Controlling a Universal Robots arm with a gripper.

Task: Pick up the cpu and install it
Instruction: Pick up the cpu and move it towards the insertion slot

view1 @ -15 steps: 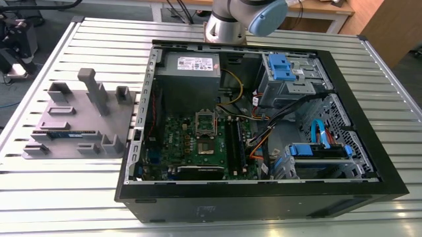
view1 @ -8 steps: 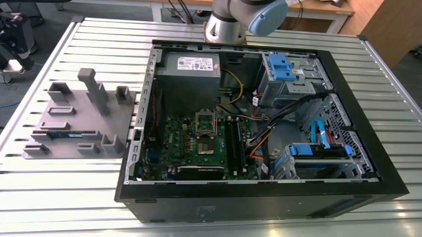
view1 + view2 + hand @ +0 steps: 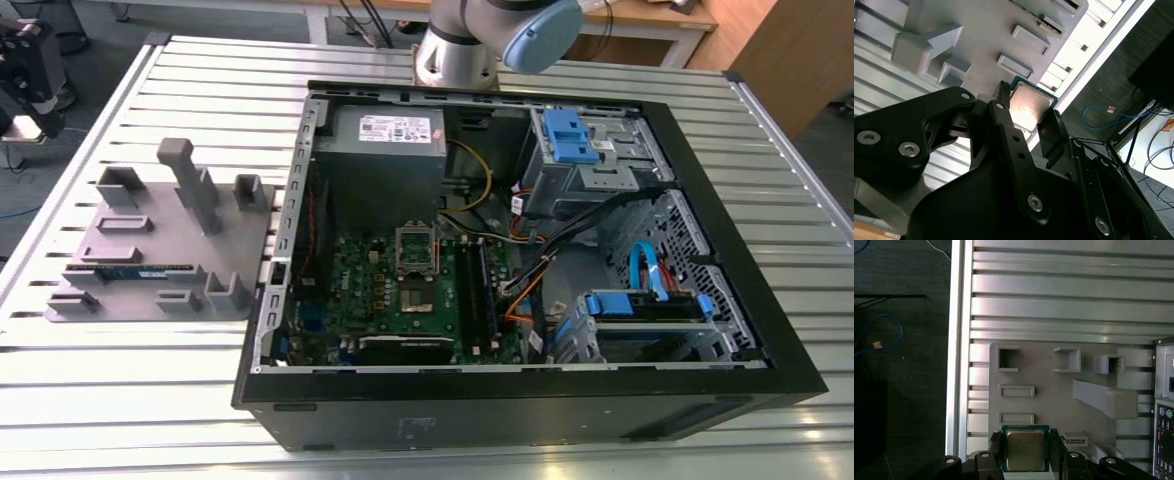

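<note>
The cpu (image 3: 1025, 450) is a small square chip with a silvery metal top and a green edge. My gripper (image 3: 1025, 454) is shut on it, one black finger (image 3: 996, 450) pressing on each of two opposite sides. In the second wrist view the cpu (image 3: 1029, 106) sits between the same fingertips of the gripper (image 3: 1029, 121), held in the air well above the grey fixture plate (image 3: 989, 35). The open metal socket frame (image 3: 416, 262) lies on the green motherboard (image 3: 380, 305) inside the open computer case (image 3: 534, 390).
The grey fixture plate (image 3: 160, 250) with raised holders stands on the slatted metal table (image 3: 147, 400) at the exterior view's left of the case, with a memory stick (image 3: 130, 270) on it. Cables, drive cages and a power supply (image 3: 387, 135) fill the case. The arm (image 3: 487, 40) rises behind it.
</note>
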